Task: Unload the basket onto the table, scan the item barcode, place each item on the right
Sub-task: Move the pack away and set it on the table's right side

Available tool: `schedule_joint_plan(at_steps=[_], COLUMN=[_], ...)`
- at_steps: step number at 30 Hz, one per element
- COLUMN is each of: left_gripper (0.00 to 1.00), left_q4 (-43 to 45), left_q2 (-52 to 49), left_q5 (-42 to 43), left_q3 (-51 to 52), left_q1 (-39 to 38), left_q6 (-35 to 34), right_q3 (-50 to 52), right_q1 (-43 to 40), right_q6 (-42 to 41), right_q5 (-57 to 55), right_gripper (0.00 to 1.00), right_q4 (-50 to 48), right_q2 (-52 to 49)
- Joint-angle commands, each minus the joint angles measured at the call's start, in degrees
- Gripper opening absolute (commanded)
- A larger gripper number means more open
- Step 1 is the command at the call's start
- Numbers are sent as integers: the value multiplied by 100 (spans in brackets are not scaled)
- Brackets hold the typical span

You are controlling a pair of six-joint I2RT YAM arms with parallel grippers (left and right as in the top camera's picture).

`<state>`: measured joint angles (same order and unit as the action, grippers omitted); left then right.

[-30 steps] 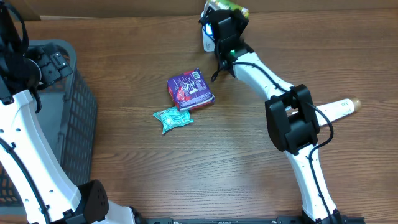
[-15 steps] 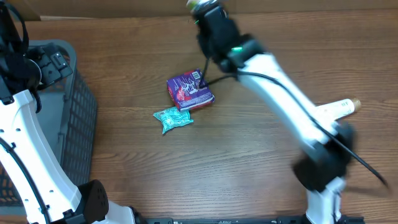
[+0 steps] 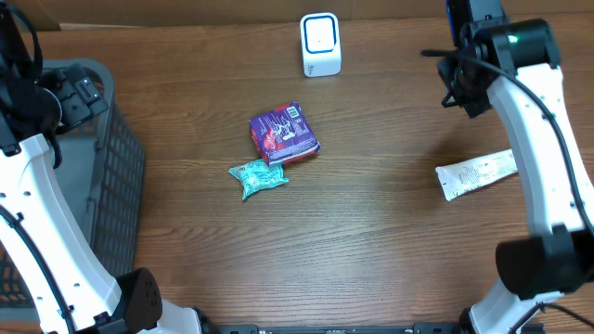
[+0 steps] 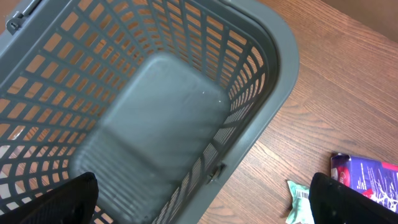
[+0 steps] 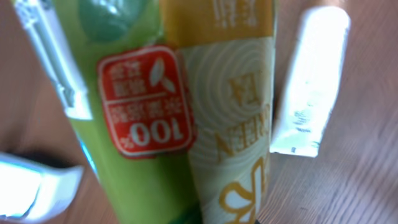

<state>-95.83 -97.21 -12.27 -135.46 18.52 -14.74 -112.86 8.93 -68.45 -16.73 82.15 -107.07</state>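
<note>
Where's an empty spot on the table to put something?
Widest bare wood lies between the purple packet and the white sachet, and along the near edge below the teal packet. Crowded: purple and teal packets together mid-table; basket fills the left.

A green-and-yellow packet [image 5: 180, 124] with a red 100% label fills the right wrist view close up, its print upside down, while the white scanner [image 3: 320, 44], its face rimmed blue, stands at the overhead view's top centre.
</note>
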Motion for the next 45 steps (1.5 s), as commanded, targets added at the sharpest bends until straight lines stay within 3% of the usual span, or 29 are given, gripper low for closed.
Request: schedule_joint_plan(at_steps=[1, 8, 17, 26, 28, 31, 36, 39, 41, 45], left_gripper=[100, 100, 99, 100, 100, 100, 100, 99, 100, 100], left_q4=[11, 11, 9, 11, 9, 11, 11, 9, 11, 11], left_q2=[-39, -39, -39, -39, -39, -39, -39, -39, -39, -39], left_q5=[-33, -33, -33, -33, -33, -33, -33, -33, -33, -33], left_q3=[9, 9, 9, 9, 9, 9, 9, 9, 9, 9], left_q1=[20, 20, 20, 20, 20, 20, 20, 20, 20, 20], left_q6=[61, 61, 61, 61, 61, 61, 61, 63, 61, 61], right_q3=[599, 2151, 3344, 3683, 3659, 3416, 2601, 2358, 2356, 2358], right_q1=[-321, -721, -977, -981, -988, -986, -986, -986, -903, -455], right_q6=[-981, -984, -977, -883, -245, 1794, 4981, 5735, 5866, 5702], right_q5=[192, 188, 269, 138, 144, 483, 2975, 4857, 5880, 5989], right_gripper=[4, 4, 4, 34, 34, 35, 42, 50, 60, 64], right_q4=[-306, -1373, -2758, -3254, -3300, -3189, -2594, -2717, -3082, -3521], right_q2=[96, 94, 94, 85, 85, 109, 175, 175, 160, 140])
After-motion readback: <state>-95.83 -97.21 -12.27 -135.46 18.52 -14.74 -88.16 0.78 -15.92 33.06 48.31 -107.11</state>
